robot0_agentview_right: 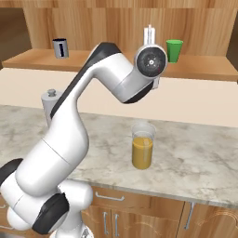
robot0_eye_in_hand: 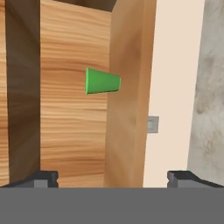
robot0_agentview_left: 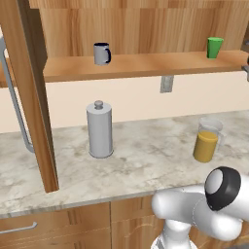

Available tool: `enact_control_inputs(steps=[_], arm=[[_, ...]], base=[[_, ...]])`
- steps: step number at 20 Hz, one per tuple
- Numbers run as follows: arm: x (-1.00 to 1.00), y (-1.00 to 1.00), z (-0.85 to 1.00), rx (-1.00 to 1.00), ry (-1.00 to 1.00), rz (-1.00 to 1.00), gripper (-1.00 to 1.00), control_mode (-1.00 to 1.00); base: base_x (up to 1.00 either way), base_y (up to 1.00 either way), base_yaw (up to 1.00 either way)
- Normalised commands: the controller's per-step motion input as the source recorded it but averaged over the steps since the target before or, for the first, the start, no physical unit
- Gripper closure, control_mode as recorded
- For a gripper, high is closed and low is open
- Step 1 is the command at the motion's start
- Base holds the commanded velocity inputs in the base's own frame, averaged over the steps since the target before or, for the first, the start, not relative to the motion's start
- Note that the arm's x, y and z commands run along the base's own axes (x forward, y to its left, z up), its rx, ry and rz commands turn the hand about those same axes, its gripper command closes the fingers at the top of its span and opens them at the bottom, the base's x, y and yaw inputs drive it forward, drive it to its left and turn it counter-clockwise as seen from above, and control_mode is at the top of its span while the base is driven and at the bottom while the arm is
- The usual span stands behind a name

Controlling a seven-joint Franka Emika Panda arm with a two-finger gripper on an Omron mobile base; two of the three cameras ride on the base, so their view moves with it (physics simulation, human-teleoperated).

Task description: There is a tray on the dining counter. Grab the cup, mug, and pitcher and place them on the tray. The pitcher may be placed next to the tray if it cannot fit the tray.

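Note:
The green cup [robot0_agentview_left: 214, 47] [robot0_agentview_right: 174, 50] stands on a wooden wall shelf [robot0_agentview_left: 146, 65] at its right end. In the hand view the cup [robot0_eye_in_hand: 102, 81] lies ahead, left of centre, some way off. My gripper [robot0_eye_in_hand: 113, 178] is open, with nothing between its widely spread tips. It hangs in front of the shelf, just left of the cup [robot0_agentview_right: 151, 59]. The grey mug [robot0_agentview_left: 101, 53] [robot0_agentview_right: 60, 48] sits further left on the same shelf. The pitcher [robot0_agentview_left: 207, 141] [robot0_agentview_right: 142, 148] of orange liquid stands on the marbled counter below. The tray and the dining counter are out of view.
A grey metal cylinder with a knob [robot0_agentview_left: 99, 129] [robot0_agentview_right: 50, 104] stands on the counter [robot0_agentview_left: 146, 165] left of the pitcher. A tall wooden cabinet side [robot0_agentview_left: 29, 97] with a long handle rises at the left. A wall outlet [robot0_agentview_left: 167, 83] sits under the shelf.

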Motion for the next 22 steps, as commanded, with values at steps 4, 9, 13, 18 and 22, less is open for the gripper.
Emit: enact_control_inputs(steps=[4, 9, 13, 18, 22], arm=[[0.17, 0.0, 0.0, 0.0, 0.0, 0.02, -1.0, -1.0], [0.14, 0.0, 0.0, 0.0, 0.0, 0.03, -1.0, -1.0], [0.15, 0.0, 0.0, 0.0, 0.0, 0.03, -1.0, -1.0], [0.15, 0.0, 0.0, 0.0, 0.01, 0.03, -1.0, -1.0], [0.13, 0.0, 0.0, 0.0, 0.01, 0.03, -1.0, -1.0]], base=[[0.0, 0.0, 0.0], [0.0, 0.0, 0.0], [0.0, 0.0, 0.0], [0.0, 0.0, 0.0], [0.0, 0.0, 0.0]])
